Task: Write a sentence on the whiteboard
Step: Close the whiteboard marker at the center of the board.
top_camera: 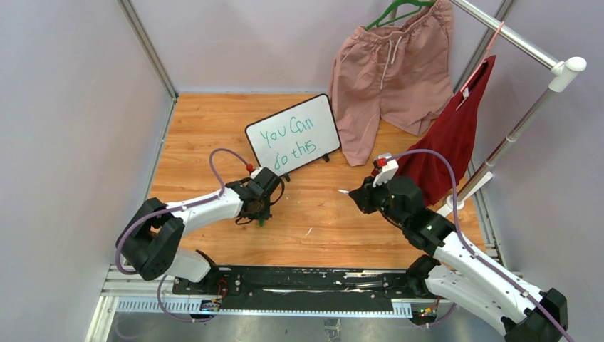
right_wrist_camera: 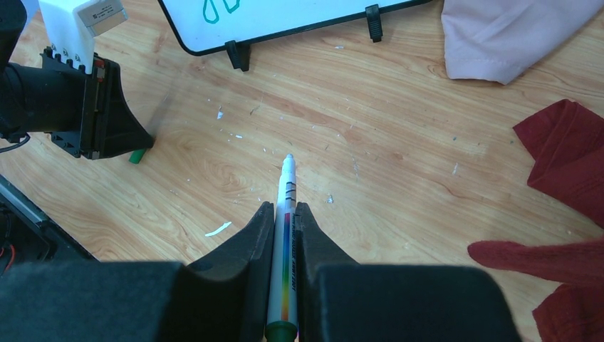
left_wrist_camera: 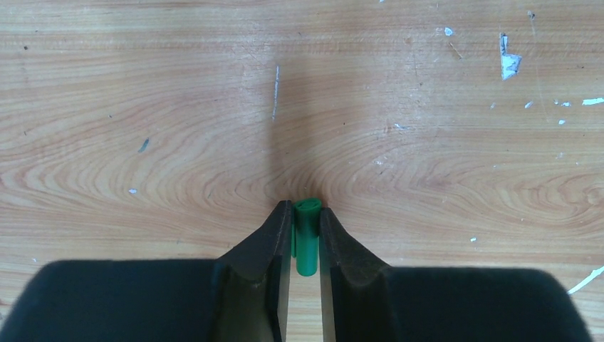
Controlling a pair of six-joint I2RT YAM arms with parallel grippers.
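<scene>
**Words are up; the pen is not yet capped**

The whiteboard [top_camera: 326,135] stands propped at the back of the wooden surface, and the sentence [top_camera: 299,128] on it reads "You Can do this" in green. To my eye the writing is done. The right tool [right_wrist_camera: 285,210] is clamped on the marker [right_wrist_camera: 286,182], tip bare. The left tool [left_wrist_camera: 306,212] is pinched narrow around the green cap [left_wrist_camera: 307,246], down at the surface. Capping looks like what remains. There is open wood between the arms, while the pink shorts [top_camera: 388,71] and red cloth [top_camera: 456,135] crowd the right side.
</scene>
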